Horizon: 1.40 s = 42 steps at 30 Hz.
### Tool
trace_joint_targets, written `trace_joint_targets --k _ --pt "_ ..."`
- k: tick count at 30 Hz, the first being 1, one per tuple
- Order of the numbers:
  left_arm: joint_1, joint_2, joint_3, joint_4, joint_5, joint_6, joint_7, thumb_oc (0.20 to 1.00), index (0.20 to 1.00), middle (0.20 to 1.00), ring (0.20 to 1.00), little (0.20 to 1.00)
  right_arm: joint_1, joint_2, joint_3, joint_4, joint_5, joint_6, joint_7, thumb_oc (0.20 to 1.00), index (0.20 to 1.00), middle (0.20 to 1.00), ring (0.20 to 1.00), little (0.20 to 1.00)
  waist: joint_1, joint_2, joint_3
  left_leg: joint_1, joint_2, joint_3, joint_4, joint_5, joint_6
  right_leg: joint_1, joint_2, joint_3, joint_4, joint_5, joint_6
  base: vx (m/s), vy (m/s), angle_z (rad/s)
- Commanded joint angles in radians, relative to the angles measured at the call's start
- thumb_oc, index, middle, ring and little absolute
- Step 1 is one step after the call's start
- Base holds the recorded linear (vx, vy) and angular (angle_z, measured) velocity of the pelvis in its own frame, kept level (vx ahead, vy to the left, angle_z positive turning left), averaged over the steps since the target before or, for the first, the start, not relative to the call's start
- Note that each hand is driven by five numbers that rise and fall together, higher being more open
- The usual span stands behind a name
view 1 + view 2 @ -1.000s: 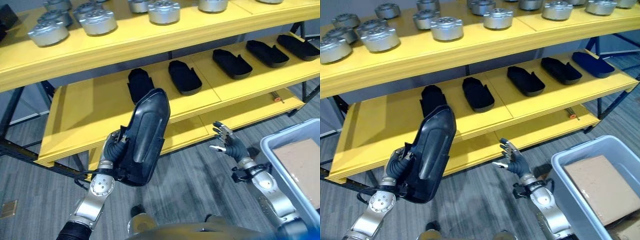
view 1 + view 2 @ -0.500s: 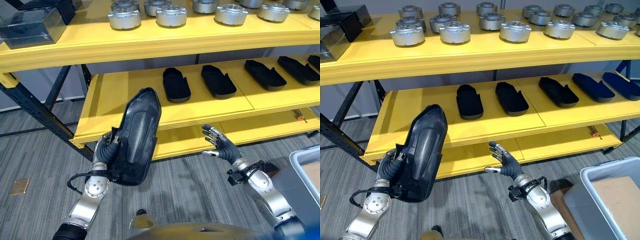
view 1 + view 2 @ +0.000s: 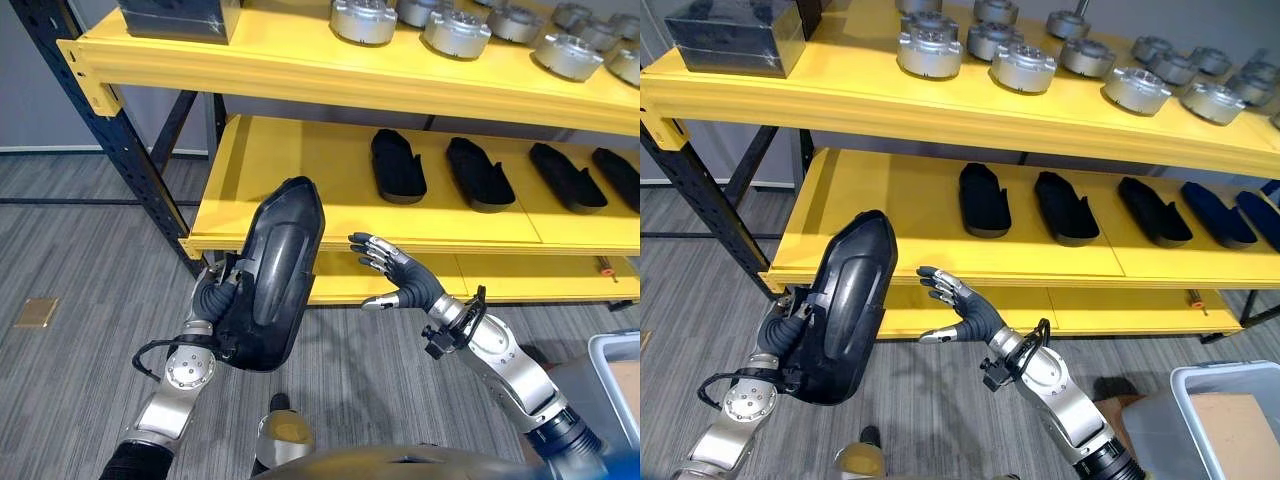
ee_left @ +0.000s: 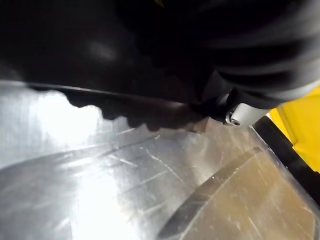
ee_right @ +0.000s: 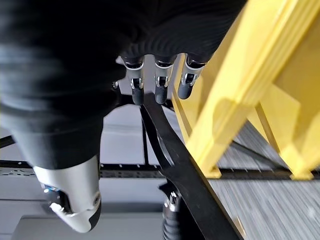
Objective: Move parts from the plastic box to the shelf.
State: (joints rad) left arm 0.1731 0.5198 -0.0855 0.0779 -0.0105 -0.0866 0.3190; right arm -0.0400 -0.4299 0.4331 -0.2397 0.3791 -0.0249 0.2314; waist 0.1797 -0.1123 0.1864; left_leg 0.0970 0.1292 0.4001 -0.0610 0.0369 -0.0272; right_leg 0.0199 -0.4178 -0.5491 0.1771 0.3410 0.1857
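Left hand (image 3: 215,300), lower left of the left eye view, has its fingers curled round the lower part of a long black shell part (image 3: 272,272), held upright and slightly tilted, in front of the yellow shelf (image 3: 300,215). Right hand (image 3: 405,287), at centre, is spread with straight fingers, holding nothing, just right of the part and apart from it. Five matching black parts (image 3: 398,165) lie in a row on the middle level. Silver round parts (image 3: 930,52) sit on the top level. Grey box (image 3: 1180,415) at lower right corner.

parts (image 3: 480,175) on shelf (image 3: 300,190), held part (image 3: 268,275) before it
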Motion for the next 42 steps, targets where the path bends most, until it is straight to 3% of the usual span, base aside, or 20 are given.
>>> trace_joint_targets --k 1,2,5,8,10,13,15,20,24,27,30,32,33,34,35,38,39,40,42 --pt "-0.085 -0.004 0.008 -0.100 -0.018 -0.033 0.040 0.200 0.200 0.200 0.200 0.200 -0.011 -0.018 -0.059 -0.034 0.054 -0.052 0.025 1.000 1.000 1.000 1.000 1.000 -0.036 0.032 -0.012 0.028 -0.092 -0.044 0.036 -0.108 0.046 0.018 0.171 0.070 0.040 -0.285 0.038 0.06 -0.042 0.31" --pt "-0.083 -0.001 0.012 -0.099 -0.020 -0.033 0.039 0.200 0.200 0.200 0.200 0.200 0.004 -0.020 -0.065 -0.038 0.058 -0.063 0.035 1.000 1.000 1.000 1.000 1.000 -0.046 0.025 -0.010 0.032 -0.091 -0.042 0.038 -0.111 0.040 0.020 0.188 0.084 0.000 -0.281 0.038 0.09 -0.087 0.44" --pt "-0.075 -0.010 -0.002 -0.103 -0.028 -0.037 0.056 0.200 0.200 0.200 0.200 0.200 0.012 -0.019 -0.067 -0.021 0.055 -0.090 0.050 1.000 1.000 1.000 1.000 1.000 -0.059 0.016 0.003 0.063 -0.092 -0.018 0.034 -0.132 0.024 -0.004 0.168 0.083 -0.146 -0.165 0.064 0.11 -0.125 0.29" --pt "-0.064 -0.011 -0.024 -0.119 -0.029 -0.035 0.064 0.200 0.200 0.200 0.200 0.200 0.023 -0.003 -0.060 -0.011 0.059 -0.094 0.072 1.000 1.000 1.000 1.000 1.000 -0.078 0.014 0.022 0.075 -0.091 -0.044 0.051 -0.164 0.032 -0.062 0.149 0.146 -0.178 -0.090 0.076 0.14 -0.127 0.01" --pt "-0.037 -0.014 -0.038 -0.122 -0.013 -0.046 0.070 0.200 0.200 0.200 0.200 0.200 0.050 -0.005 -0.064 -0.022 0.061 -0.103 0.113 1.000 1.000 1.000 1.000 1.000 -0.092 0.011 0.025 0.064 -0.093 -0.056 0.059 -0.147 0.038 -0.075 0.158 0.179 -0.181 -0.091 0.076 0.19 -0.144 0.47" --pt "-0.027 -0.010 -0.049 -0.124 -0.007 -0.049 0.077 0.200 0.200 0.200 0.200 0.200 0.054 -0.011 -0.061 -0.032 0.055 -0.110 0.127 1.000 1.000 1.000 1.000 1.000 -0.092 0.013 0.020 0.065 -0.093 -0.061 0.062 -0.149 0.040 -0.069 0.165 0.180 -0.160 -0.106 0.076 0.17 -0.079 0.33" --pt "-0.017 -0.005 -0.054 -0.133 -0.016 -0.050 0.071 0.200 0.200 0.200 0.200 0.200 0.042 -0.024 -0.045 -0.039 0.050 -0.108 0.128 1.000 1.000 1.000 1.000 1.000 -0.085 0.017 0.010 0.055 -0.086 -0.069 0.086 -0.153 0.040 -0.050 0.183 0.179 -0.125 -0.171 0.057 0.30 -0.155 0.48" --pt "0.004 -0.033 -0.044 -0.140 -0.034 -0.020 0.069 0.200 0.200 0.200 0.200 0.200 0.018 -0.050 -0.028 -0.042 0.045 -0.084 0.106 1.000 1.000 1.000 1.000 1.000 -0.064 0.025 -0.019 0.043 -0.053 -0.065 0.157 -0.156 0.010 0.048 0.226 0.150 -0.116 -0.312 -0.026 0.36 -0.181 0.21" --pt "0.016 -0.047 -0.036 -0.143 -0.055 -0.016 0.050 0.200 0.200 0.200 0.200 0.200 0.006 -0.065 -0.049 -0.042 0.066 -0.115 0.064 1.000 1.000 1.000 1.000 1.000 -0.066 0.023 -0.023 0.025 -0.031 -0.062 0.212 -0.165 -0.008 0.079 0.244 0.161 -0.128 -0.339 -0.055 0.25 -0.186 0.04" --pt "0.015 -0.050 -0.031 -0.140 -0.054 -0.015 0.049 0.200 0.200 0.200 0.200 0.200 -0.007 -0.076 -0.099 -0.056 0.111 -0.136 0.073 1.000 1.000 1.000 1.000 1.000 -0.075 0.027 -0.021 0.004 -0.007 -0.046 0.317 -0.221 -0.024 0.102 0.256 0.158 -0.119 -0.377 -0.070 0.26 -0.228 0.05" --pt "0.007 -0.048 -0.028 -0.134 -0.083 -0.011 0.055 0.200 0.200 0.200 0.200 0.200 -0.013 -0.083 -0.118 -0.077 0.147 -0.124 0.076 1.000 1.000 1.000 1.000 1.000 -0.077 0.027 -0.008 -0.062 0.040 -0.016 0.492 -0.179 -0.052 0.124 0.265 0.145 -0.124 -0.391 -0.096 0.09 -0.193 0.15" --pt "0.002 -0.053 -0.015 -0.121 -0.113 -0.012 0.053 0.200 0.200 0.200 0.200 0.200 -0.018 -0.078 -0.122 -0.088 0.136 -0.122 0.078 1.000 1.000 1.000 1.000 1.000 -0.078 0.042 0.007 -0.128 0.085 -0.037 0.577 -0.125 -0.078 0.131 0.282 0.158 -0.117 -0.408 -0.112 0.09 -0.098 0.00" --pt "0.002 -0.059 -0.007 -0.108 -0.127 -0.013 0.046 0.200 0.200 0.200 0.200 0.200 -0.017 -0.074 -0.125 -0.092 0.110 -0.126 0.072 1.000 1.000 1.000 1.000 1.000 -0.088 0.052 0.009 -0.120 0.118 -0.028 0.541 -0.094 -0.087 0.131 0.288 0.160 -0.102 -0.423 -0.117 0.09 0.015 -0.08" --pt "0.002 -0.059 -0.006 -0.106 -0.128 -0.014 0.044 0.200 0.200 0.200 0.200 0.200 -0.015 -0.073 -0.126 -0.094 0.098 -0.127 0.063 1.000 1.000 1.000 1.000 1.000 -0.089 0.054 0.009 -0.115 0.121 -0.026 0.530 -0.090 -0.088 0.130 0.288 0.160 -0.098 -0.425 -0.117 0.10 0.132 -0.21" --pt "0.002 -0.066 -0.006 -0.102 -0.136 -0.004 0.016 0.200 0.200 0.200 0.200 0.200 -0.011 -0.074 -0.130 -0.095 0.046 -0.115 0.034 1.000 1.000 1.000 1.000 1.000 -0.100 0.065 0.002 -0.085 0.136 -0.026 0.435 -0.064 -0.092 0.122 0.284 0.160 -0.082 -0.432 -0.114 0.08 0.208 -0.25" --pt "0.015 -0.074 -0.024 -0.095 -0.146 -0.009 0.014 0.200 0.200 0.200 0.200 0.200 0.012 -0.081 -0.140 -0.090 0.195 -0.064 0.098 1.000 1.000 1.000 1.000 1.000 -0.122 0.088 -0.009 -0.045 0.201 -0.022 0.218 0.076 -0.122 0.106 0.274 0.159 -0.062 -0.436 -0.116 0.05 0.337 -0.11" --pt "0.015 -0.073 -0.030 -0.087 -0.145 -0.020 0.019 0.200 0.200 0.200 0.200 0.200 0.034 -0.074 -0.145 -0.096 0.227 -0.052 0.118 1.000 1.000 1.000 1.000 1.000 -0.131 0.093 -0.013 -0.041 0.221 -0.013 0.182 0.101 -0.132 0.103 0.265 0.156 -0.052 -0.443 -0.112 0.05 0.266 -0.10" --pt "0.014 -0.073 -0.032 -0.081 -0.147 -0.026 0.019 0.200 0.200 0.200 0.200 0.200 0.050 -0.068 -0.150 -0.099 0.241 -0.048 0.116 1.000 1.000 1.000 1.000 1.000 -0.140 0.095 -0.017 -0.030 0.228 -0.015 0.165 0.095 -0.144 0.105 0.254 0.162 -0.041 -0.458 -0.102 0.08 0.329 -0.03" --pt "0.002 -0.073 -0.037 -0.062 -0.147 -0.029 0.011 0.200 0.200 0.200 0.200 0.200 0.076 -0.065 -0.154 -0.093 0.278 -0.046 0.124 1.000 1.000 1.000 1.000 1.000 -0.155 0.098 -0.019 -0.010 0.203 -0.006 0.142 0.037 -0.125 0.081 0.219 0.160 0.011 -0.476 -0.089 0.04 0.331 -0.07"
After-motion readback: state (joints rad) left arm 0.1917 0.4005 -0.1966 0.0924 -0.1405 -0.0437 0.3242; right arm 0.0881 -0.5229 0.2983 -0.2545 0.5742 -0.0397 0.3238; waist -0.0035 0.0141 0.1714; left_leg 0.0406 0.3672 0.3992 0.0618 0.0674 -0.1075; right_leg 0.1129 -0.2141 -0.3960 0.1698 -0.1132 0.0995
